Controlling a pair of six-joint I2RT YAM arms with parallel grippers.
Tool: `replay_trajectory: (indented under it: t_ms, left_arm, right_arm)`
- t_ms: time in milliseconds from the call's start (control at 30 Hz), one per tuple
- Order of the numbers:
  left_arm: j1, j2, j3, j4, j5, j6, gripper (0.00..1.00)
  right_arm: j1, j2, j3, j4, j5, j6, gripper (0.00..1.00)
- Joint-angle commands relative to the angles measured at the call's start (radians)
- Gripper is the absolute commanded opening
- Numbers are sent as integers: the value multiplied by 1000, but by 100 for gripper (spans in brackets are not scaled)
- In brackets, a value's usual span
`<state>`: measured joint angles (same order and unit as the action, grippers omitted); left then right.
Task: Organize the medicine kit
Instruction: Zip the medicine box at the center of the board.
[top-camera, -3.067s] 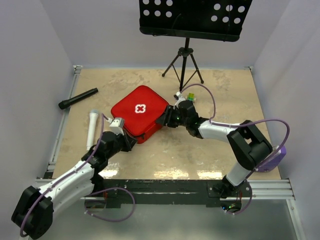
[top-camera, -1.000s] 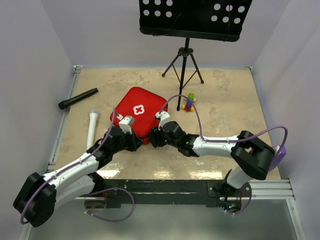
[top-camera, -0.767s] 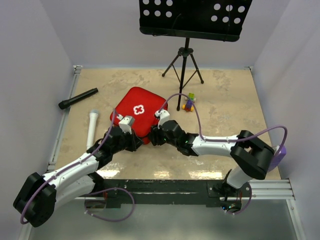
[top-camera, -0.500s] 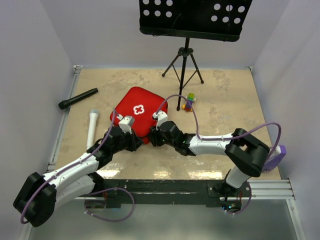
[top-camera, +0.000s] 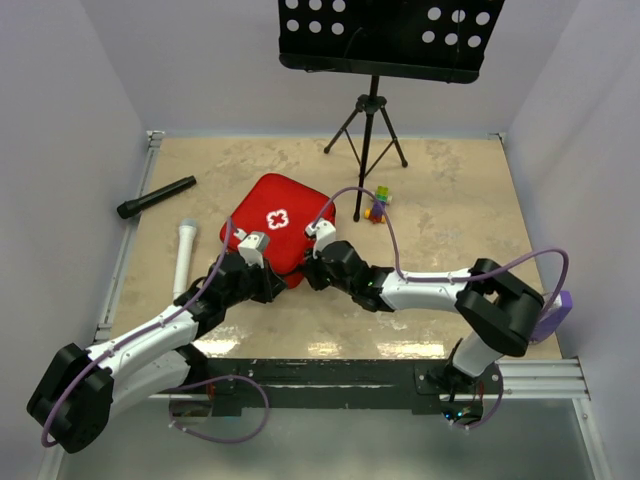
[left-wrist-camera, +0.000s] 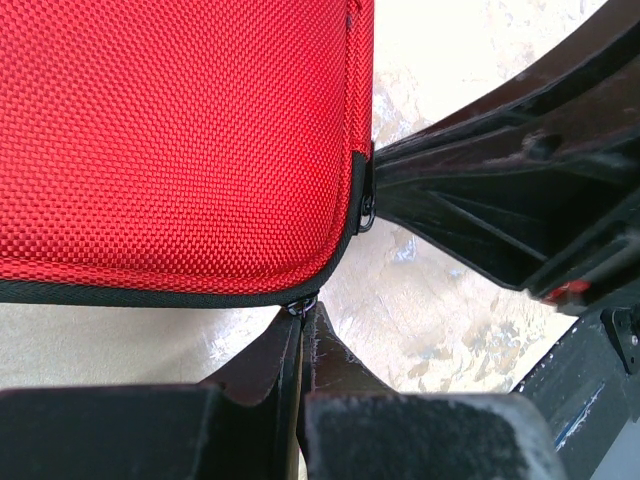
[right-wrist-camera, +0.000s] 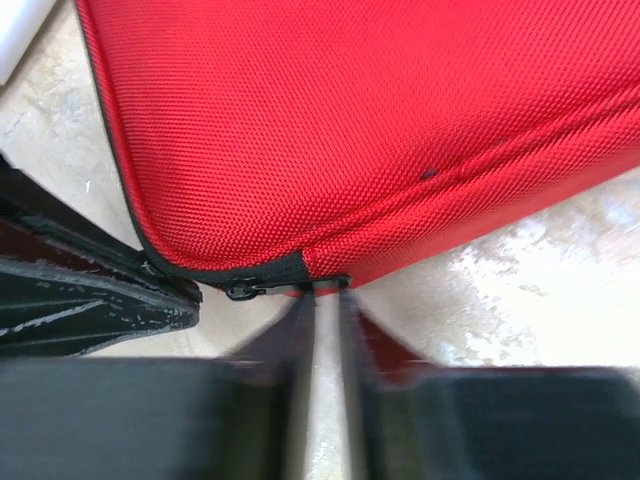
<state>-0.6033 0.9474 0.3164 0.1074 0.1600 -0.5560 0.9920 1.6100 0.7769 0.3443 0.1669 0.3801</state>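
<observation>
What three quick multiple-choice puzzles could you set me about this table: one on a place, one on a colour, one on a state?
1. Where on the table does the black microphone lie?
A. left side
B. middle
C. right side

2. What colour is the cross on the red case?
A. black
B. white
C. green

3. The case is:
A. wide open
B. closed, lid down
C. flipped, lid underneath

Answers:
1. A, it lies well to the left of the case.
2. B, the cross shows white against the red fabric.
3. B, the lid lies flat with the cross on top and nothing inside showing.
</observation>
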Motion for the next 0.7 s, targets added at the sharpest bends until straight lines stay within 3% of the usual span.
replay_trajectory:
  t_ms: [0, 67, 167, 667]
  left_arm:
    - [-4, -13, 18, 48, -4, 18, 0]
    - [-4, -18, 20, 40, -5, 18, 0]
    - [-4, -22, 24, 26, -14, 19, 0]
    - [-3, -33, 23, -8, -31, 8, 0]
  right_arm:
    - [0, -64, -11, 45, 23, -72, 37]
    - [7, -76, -19, 33, 19, -93, 52]
    - [10, -104, -36, 22, 31, -124, 59]
    - [25, -71, -10, 35, -13, -145, 59]
